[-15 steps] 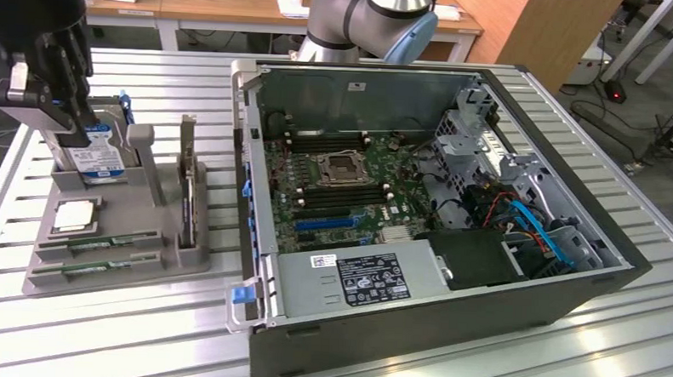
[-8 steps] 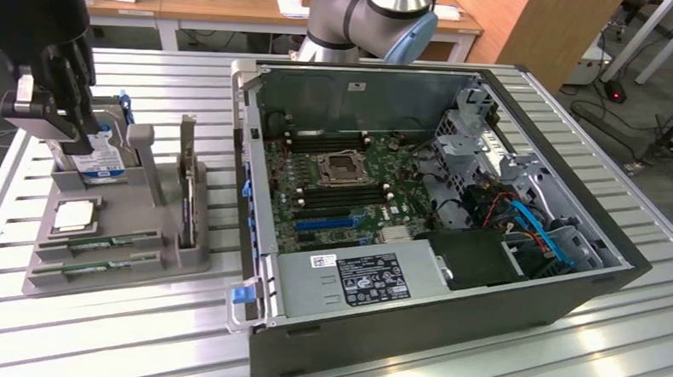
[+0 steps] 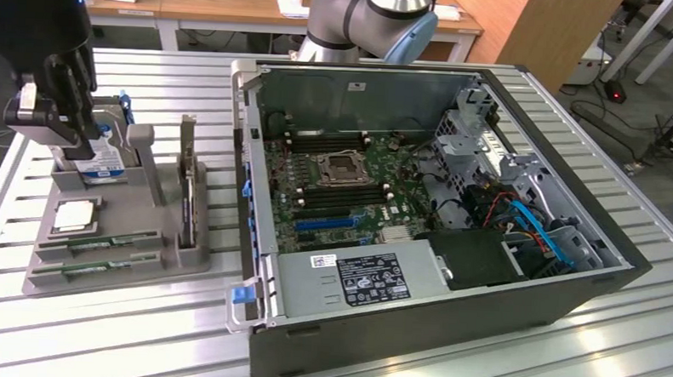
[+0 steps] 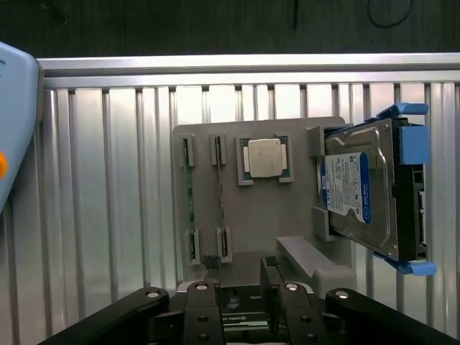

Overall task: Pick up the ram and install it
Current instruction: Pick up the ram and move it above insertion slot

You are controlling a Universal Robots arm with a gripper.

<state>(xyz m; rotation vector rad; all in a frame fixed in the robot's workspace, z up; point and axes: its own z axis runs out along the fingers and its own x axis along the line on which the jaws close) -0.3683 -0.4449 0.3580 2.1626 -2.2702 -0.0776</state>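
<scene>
Two green ram sticks point(image 3: 113, 242) point(image 3: 97, 268) lie in slots at the near end of a grey holder tray point(image 3: 140, 261), left of the computer in the exterior view. In the wrist view they show edge-on as two thin strips point(image 4: 188, 198) point(image 4: 220, 198) on the tray point(image 4: 287, 215). My gripper point(image 3: 77, 139) hangs above the far end of the tray, by the hard drive point(image 3: 102, 165), well apart from the ram. Its black fingers point(image 4: 201, 291) stand apart around the gripper's middle point(image 4: 241, 295); it is open and holds nothing.
The open computer case point(image 3: 422, 311) lies on the slatted metal table point(image 3: 115, 332), its motherboard point(image 3: 337, 167) with long memory slots facing up. On the tray also sit a CPU point(image 4: 264, 158), the blue-labelled hard drive point(image 4: 359, 190) and an upright dark card point(image 3: 186, 190).
</scene>
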